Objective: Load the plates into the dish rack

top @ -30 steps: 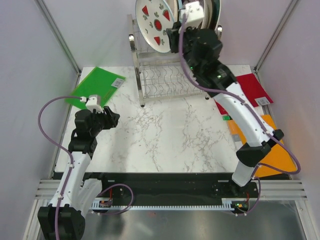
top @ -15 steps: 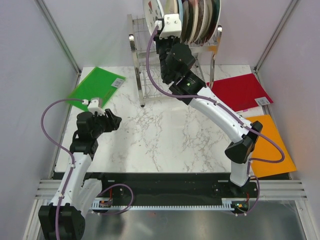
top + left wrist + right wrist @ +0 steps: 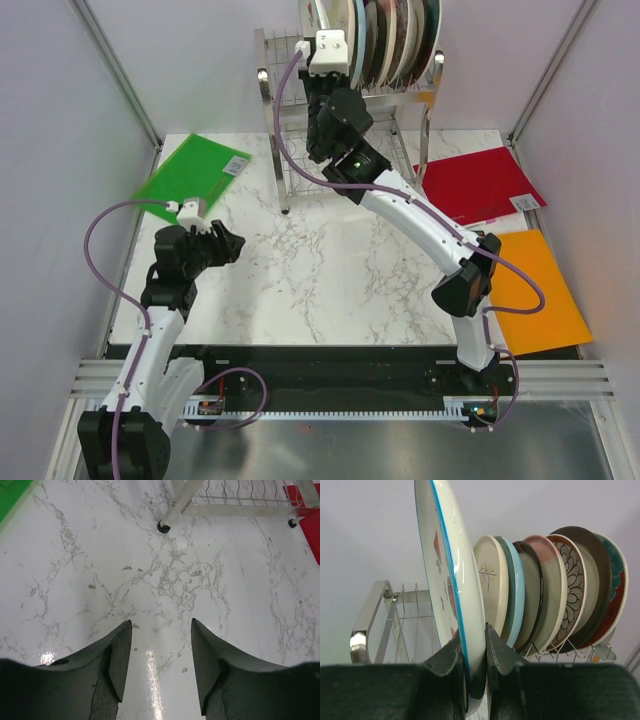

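Observation:
My right gripper [image 3: 472, 645] is shut on the lower rim of the white watermelon plate [image 3: 455, 580], which has a blue edge. It holds the plate upright and edge-on at the left end of the row of several plates [image 3: 555, 590] standing on the top tier of the chrome dish rack [image 3: 367, 630]. The closest plate in the row is the cream leaf-sprig plate [image 3: 492, 585]. In the top view the held plate [image 3: 310, 15] is over the rack's [image 3: 320, 165] upper left. My left gripper [image 3: 161, 630] is open and empty, low over the marble table [image 3: 330, 270].
A green mat [image 3: 190, 175] lies at the back left, a red mat [image 3: 480, 185] at the back right and an orange mat [image 3: 535, 290] at the right edge. The rack's lower shelf holds nothing. A rack foot [image 3: 161, 527] stands ahead of my left gripper.
My right arm has swung the watermelon plate left and turned it from face-on to edge-on at the row's left end. The left arm has barely moved.

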{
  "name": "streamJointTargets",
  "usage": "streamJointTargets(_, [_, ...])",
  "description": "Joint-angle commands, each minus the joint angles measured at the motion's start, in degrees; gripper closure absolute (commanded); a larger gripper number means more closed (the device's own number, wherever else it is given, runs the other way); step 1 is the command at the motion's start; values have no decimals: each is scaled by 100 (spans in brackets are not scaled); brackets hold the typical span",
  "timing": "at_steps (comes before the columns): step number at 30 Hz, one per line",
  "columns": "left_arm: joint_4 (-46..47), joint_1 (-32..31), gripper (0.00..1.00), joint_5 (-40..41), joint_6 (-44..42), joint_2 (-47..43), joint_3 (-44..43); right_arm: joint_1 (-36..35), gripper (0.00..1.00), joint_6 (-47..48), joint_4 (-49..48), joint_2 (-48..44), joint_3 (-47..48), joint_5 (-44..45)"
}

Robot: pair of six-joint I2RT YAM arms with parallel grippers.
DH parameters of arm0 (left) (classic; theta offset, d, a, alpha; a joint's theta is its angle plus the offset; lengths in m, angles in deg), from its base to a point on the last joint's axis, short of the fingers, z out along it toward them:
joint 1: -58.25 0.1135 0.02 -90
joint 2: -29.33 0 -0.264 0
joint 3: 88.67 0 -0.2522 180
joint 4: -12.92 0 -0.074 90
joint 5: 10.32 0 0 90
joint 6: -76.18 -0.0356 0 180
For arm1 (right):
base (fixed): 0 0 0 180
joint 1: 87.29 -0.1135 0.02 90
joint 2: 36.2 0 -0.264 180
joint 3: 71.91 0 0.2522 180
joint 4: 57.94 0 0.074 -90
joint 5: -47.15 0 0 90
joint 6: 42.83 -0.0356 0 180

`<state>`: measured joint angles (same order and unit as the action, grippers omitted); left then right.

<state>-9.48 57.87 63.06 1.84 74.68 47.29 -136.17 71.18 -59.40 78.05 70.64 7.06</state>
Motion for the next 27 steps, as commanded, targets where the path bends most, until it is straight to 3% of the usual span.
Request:
streamJointTargets(1, [258, -6, 43, -61, 113, -69, 66, 98, 100, 104, -736, 35, 515, 18])
streamJointTargets(11, [434, -6, 43, -131, 157, 106, 163, 406, 100, -300, -490, 194, 656, 45])
streamJointTargets(27, [627, -6, 43, -245, 174, 309, 233, 503, 100, -195, -632, 272, 805, -113])
